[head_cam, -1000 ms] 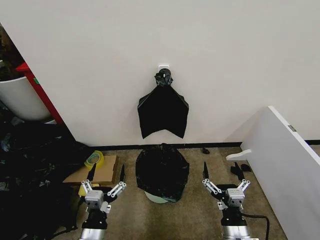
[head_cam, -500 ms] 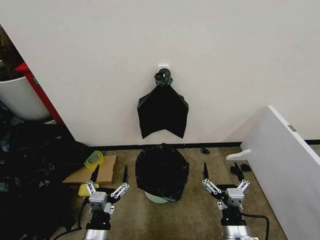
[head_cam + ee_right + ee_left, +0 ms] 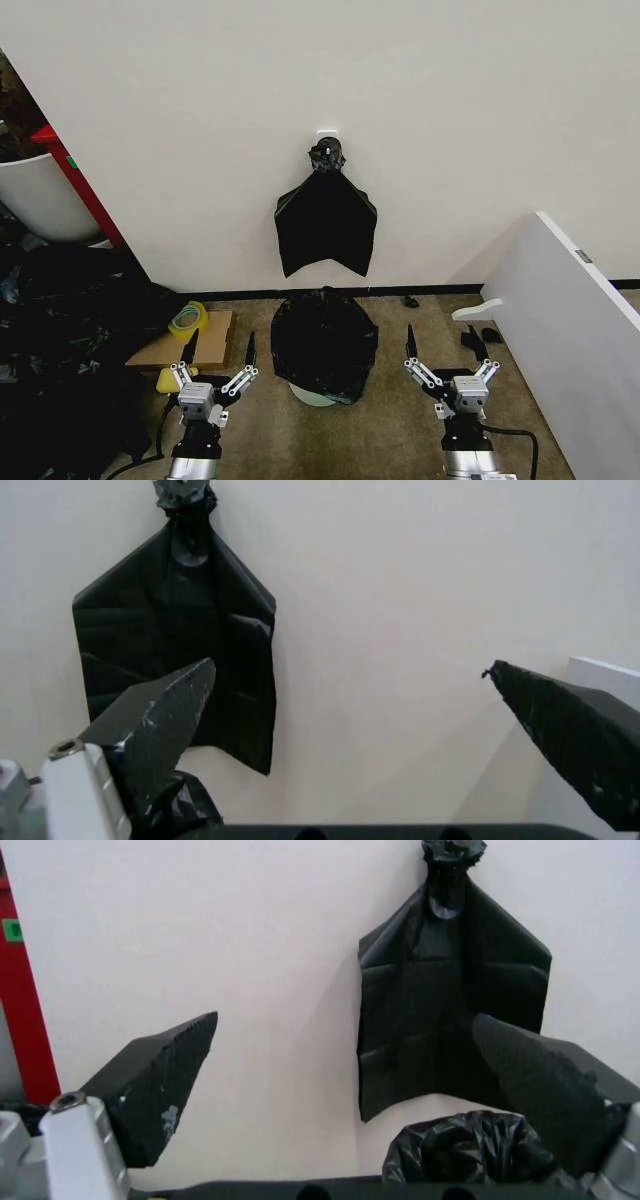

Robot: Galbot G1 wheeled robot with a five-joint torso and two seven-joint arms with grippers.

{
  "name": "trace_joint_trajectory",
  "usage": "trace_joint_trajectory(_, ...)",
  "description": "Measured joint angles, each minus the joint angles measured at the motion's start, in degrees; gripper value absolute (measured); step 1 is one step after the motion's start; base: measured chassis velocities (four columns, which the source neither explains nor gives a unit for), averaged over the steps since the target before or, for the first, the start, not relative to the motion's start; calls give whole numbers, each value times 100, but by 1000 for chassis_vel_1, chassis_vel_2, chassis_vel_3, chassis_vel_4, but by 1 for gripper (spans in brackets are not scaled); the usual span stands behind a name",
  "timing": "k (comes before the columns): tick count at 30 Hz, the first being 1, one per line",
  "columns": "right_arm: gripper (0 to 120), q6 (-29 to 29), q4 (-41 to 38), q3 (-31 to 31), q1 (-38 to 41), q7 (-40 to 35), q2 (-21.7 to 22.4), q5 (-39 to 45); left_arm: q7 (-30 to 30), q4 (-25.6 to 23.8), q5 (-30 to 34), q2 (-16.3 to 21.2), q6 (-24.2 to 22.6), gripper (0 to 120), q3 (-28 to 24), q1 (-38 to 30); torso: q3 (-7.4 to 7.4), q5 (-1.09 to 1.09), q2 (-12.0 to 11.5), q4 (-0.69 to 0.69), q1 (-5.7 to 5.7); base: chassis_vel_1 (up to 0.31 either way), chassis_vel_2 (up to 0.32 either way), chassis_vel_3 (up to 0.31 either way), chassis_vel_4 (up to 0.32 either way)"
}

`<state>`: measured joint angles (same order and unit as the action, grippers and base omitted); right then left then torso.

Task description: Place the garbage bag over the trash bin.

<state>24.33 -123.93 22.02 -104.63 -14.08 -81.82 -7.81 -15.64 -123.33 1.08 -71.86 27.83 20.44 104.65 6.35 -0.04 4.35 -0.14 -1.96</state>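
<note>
Two grippers hang low with fingers spread wide, empty: the left gripper (image 3: 217,349) and the right gripper (image 3: 443,343), one on each side of the single trash bin (image 3: 315,394). One garbage bag (image 3: 324,343) covers the bin, leaving a strip of white base showing. One knotted bundle of bags (image 3: 326,222) hangs on the wall above.

Head cam looks down — wrist cams face wall, sharing bag bundle (image 3: 326,222).

Trash bin (image 3: 312,394) mostly hidden under the garbage bag (image 3: 324,343).
</note>
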Motion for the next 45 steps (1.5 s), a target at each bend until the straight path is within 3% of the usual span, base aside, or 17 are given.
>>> trace_joint_trajectory(45,100,-7,-8,-1,2,-5,2,8,-6,4,10,3,-12,100,-3,-2,0,0,0,0,0,0,0,0,0)
